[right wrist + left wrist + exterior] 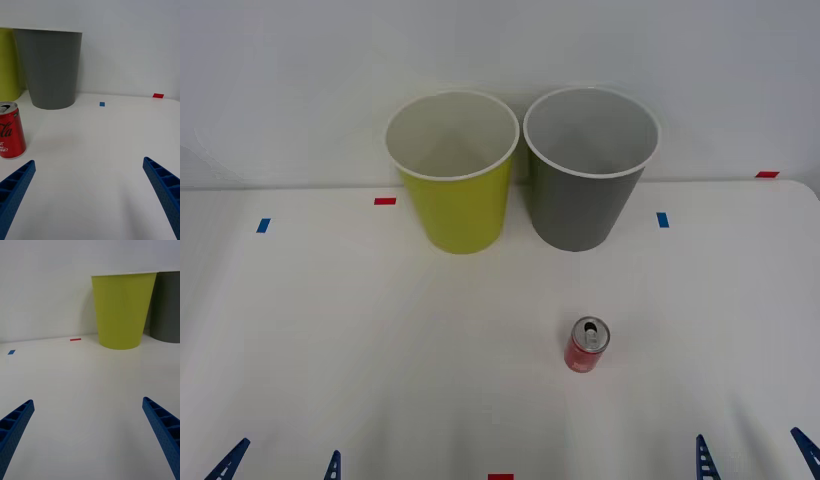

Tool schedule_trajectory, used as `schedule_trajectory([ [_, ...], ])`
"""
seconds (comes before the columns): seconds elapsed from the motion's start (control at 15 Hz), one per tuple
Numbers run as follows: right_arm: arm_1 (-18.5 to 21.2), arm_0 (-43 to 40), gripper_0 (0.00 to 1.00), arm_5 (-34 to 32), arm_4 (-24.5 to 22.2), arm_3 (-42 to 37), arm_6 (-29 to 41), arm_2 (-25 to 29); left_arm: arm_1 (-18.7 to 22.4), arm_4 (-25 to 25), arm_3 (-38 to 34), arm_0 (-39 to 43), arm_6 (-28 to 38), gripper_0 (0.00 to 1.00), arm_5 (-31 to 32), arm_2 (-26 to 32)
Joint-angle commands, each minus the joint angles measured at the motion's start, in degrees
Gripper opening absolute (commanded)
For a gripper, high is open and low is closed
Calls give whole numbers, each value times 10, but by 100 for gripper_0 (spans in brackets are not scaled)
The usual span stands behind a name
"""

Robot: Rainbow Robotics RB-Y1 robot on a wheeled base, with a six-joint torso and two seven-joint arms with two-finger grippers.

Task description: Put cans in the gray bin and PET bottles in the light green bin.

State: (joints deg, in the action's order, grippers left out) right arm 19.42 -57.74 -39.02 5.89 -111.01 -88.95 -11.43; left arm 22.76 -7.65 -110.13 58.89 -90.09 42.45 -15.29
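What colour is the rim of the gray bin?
White, clearest in the front view on the gray bin.

Bright even light, soft shadows beside bins (520,170), no glare, sharp focus.

- The can (587,346): glossy red metal with a bare silver top.
- The light green bin (455,190) and the gray bin (585,190): smooth matt plastic.
- The table (360,340): smooth white with a faint sheen.
- Right hand (90,195) fingers: ribbed blue plastic.

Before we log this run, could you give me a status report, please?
Left gripper, right gripper open, near edge. Can upright before gray bin. Path clear.
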Motion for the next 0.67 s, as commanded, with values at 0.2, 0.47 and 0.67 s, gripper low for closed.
schedule_trajectory([
  [0.2, 0, 0, 100, 0, 0, 0, 0, 0, 0, 0, 0, 0, 0, 100, 0, 0],
  [0.47, 0, 0, 100, 0, 0, 0, 0, 0, 0, 0, 0, 0, 0, 100, 0, 0],
  [0.67, 0, 0, 100, 0, 0, 0, 0, 0, 0, 0, 0, 0, 0, 100, 0, 0],
])
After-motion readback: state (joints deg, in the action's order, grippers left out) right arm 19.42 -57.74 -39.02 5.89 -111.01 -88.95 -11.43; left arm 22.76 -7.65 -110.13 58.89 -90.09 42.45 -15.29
